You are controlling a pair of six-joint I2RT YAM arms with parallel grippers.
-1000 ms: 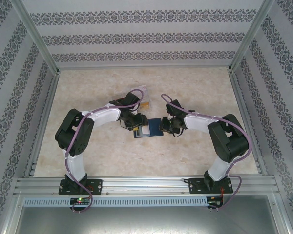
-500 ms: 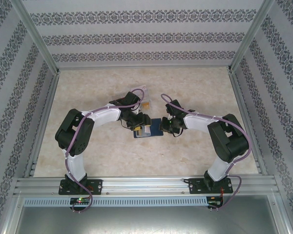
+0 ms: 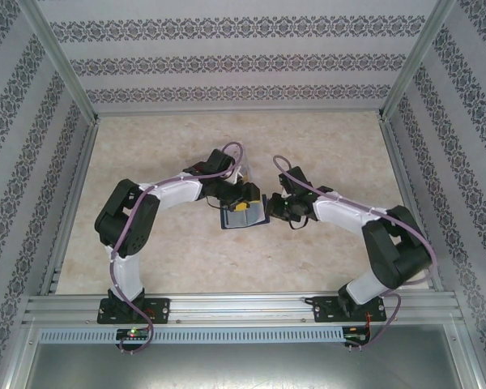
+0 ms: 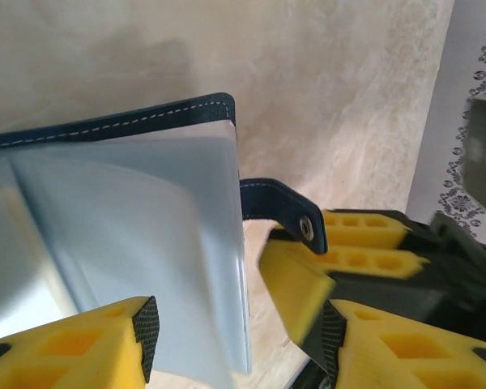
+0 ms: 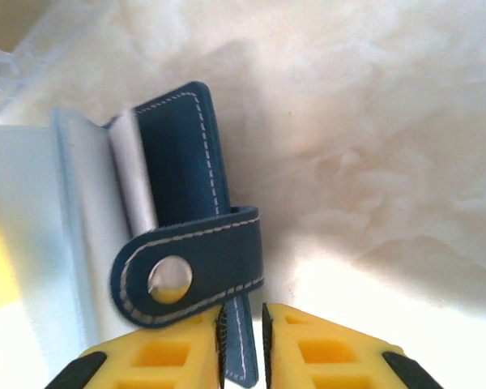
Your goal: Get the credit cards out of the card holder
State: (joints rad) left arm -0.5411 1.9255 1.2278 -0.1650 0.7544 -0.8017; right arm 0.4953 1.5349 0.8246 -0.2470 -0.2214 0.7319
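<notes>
The dark navy card holder lies open in the middle of the table, its pale clear sleeves fanned up. My left gripper is open, with the sleeves' free edge between its fingers. The closure tab with its metal snap hangs loose. My right gripper is shut narrowly on the edge of the navy cover. From above, the left gripper and the right gripper meet over the holder. The credit cards are hidden; the sleeves look blank from here.
A clear plastic box stands just behind the holder, beside the left arm. The right gripper's yellow fingers sit close beyond the tab. Patterned walls enclose the pale marble table.
The left gripper has shifted right, over the holder's sleeves. The right arm's elbow has swung out to the right and lower, with its gripper still at the cover.
</notes>
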